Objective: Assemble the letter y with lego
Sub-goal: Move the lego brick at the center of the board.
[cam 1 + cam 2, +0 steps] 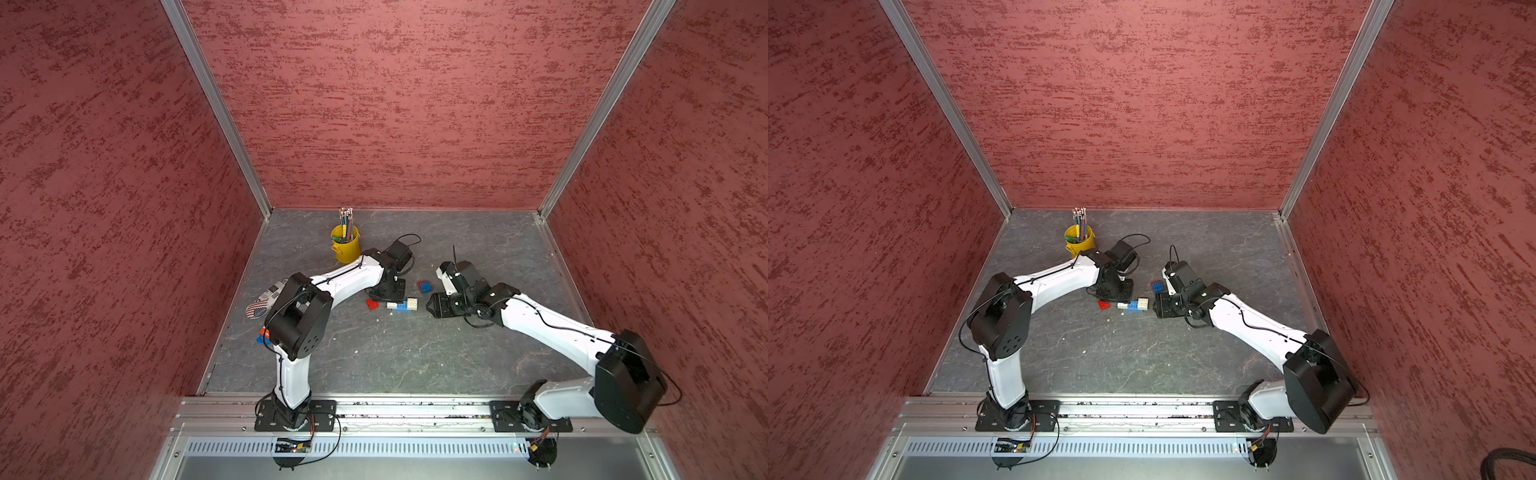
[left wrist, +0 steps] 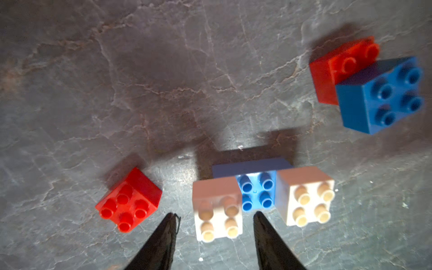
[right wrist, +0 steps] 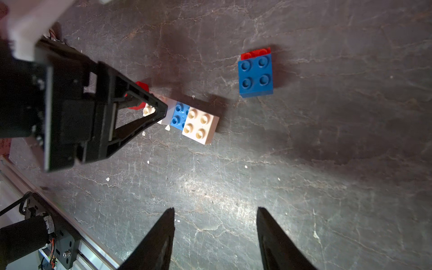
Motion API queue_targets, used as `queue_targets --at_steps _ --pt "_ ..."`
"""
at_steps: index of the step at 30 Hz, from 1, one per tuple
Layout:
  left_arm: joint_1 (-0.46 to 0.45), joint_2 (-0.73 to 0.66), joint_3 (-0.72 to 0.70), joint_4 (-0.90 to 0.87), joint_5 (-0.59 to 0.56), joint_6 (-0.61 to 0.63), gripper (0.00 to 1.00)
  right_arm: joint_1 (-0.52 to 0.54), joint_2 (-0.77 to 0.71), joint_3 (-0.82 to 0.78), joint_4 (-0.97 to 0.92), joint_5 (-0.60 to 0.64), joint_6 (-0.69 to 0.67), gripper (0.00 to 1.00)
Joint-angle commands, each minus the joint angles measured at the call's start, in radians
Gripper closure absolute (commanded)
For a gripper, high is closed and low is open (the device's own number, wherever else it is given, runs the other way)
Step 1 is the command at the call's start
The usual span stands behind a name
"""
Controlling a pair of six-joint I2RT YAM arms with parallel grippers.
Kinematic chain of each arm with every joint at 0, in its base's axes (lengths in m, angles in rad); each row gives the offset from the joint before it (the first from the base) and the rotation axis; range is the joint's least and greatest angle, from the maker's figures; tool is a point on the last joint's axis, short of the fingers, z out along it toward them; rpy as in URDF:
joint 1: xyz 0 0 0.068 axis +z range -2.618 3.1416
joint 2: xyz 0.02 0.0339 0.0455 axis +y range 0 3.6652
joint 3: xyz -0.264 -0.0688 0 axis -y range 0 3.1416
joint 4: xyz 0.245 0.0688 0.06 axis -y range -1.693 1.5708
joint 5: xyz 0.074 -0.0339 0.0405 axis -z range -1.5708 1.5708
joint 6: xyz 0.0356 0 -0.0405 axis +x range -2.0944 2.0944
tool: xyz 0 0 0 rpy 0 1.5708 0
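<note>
No text, brand, number or label can be read anywhere. Only a stars-and-stripes flag pattern is seen, printed on the flat oval object (image 1: 261, 306) lying beside the left arm in a top view; no lettering can be made out on it.

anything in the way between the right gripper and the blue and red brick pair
Nothing visible. In the right wrist view only bare table lies between the right gripper, jaws open, and the blue and red pair. The white and blue row and the left gripper sit off that line.
</note>
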Motion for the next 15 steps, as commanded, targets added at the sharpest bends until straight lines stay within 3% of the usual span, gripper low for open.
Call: queue_targets --at_steps 1,9,15 --pt "0.023 -0.088 -0.042 0.018 0.004 -0.031 0.45 -0.005 0.018 0.043 0.022 0.006 -0.011 0.41" --pt "0.182 -0.238 -0.270 0.141 0.096 -0.185 0.40 -0.005 0.046 0.079 0.027 0.016 -0.013 0.41" --pt "0.254 -0.228 -0.370 0.274 0.209 -0.282 0.36 -0.003 0.058 0.095 0.037 0.004 -0.005 0.41"
